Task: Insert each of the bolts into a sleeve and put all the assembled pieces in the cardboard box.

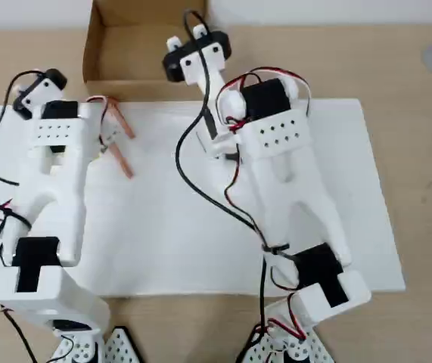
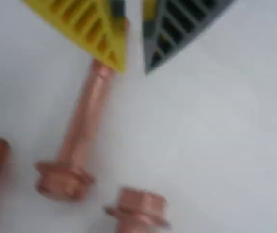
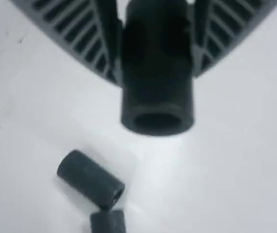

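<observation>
Gripping sleeve [image 3: 157, 97], right end effector [image 3: 156, 73] near two loose sleeves [image 3: 90, 179]; left end effector [image 2: 134, 65] released over bolts [image 2: 75, 145].

You have bright, even light from above in the high view: the white mat [image 1: 163, 242] at centre frame looks almost washed out, and shadows on it are faint and soft. In the right wrist view, a pale glare patch sits beside the sleeve [image 3: 157, 97].

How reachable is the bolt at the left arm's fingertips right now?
Likely yes. The left gripper is open, with the shaft end of the bolt right by its yellow finger. Nothing lies on that bolt, and the second bolt sits apart. The jaws may need widening.
</observation>
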Robot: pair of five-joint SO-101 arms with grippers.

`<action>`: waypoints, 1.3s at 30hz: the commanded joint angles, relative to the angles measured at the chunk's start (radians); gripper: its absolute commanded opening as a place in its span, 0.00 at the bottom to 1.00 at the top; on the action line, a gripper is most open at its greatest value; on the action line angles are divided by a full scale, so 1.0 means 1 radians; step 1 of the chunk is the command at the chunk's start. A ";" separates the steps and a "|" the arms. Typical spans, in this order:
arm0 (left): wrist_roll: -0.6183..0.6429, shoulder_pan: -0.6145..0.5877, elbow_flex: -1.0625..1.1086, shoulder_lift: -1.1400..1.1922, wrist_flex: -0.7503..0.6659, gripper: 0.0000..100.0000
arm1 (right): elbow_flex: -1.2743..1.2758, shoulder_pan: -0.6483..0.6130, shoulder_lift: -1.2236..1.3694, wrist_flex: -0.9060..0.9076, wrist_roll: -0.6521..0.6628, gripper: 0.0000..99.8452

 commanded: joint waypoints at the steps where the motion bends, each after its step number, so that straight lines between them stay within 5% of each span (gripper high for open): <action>1: -0.054 -0.048 0.002 -0.007 0.026 0.03 | 0.015 0.013 -0.084 -0.002 0.021 0.03; 8: -0.417 -0.017 0.015 -0.012 0.038 0.03 | -0.001 0.068 -0.114 0.002 0.061 0.03; 11: -0.465 -0.025 0.009 -0.007 0.032 0.03 | -0.018 0.073 -0.111 0.003 0.063 0.03; 29: -0.321 -0.041 -0.025 0.088 -0.124 0.12 | -0.012 0.074 -0.110 0.005 0.063 0.03; 39: -0.264 0.012 -0.333 0.352 0.020 0.12 | -0.012 0.074 -0.108 0.005 0.063 0.03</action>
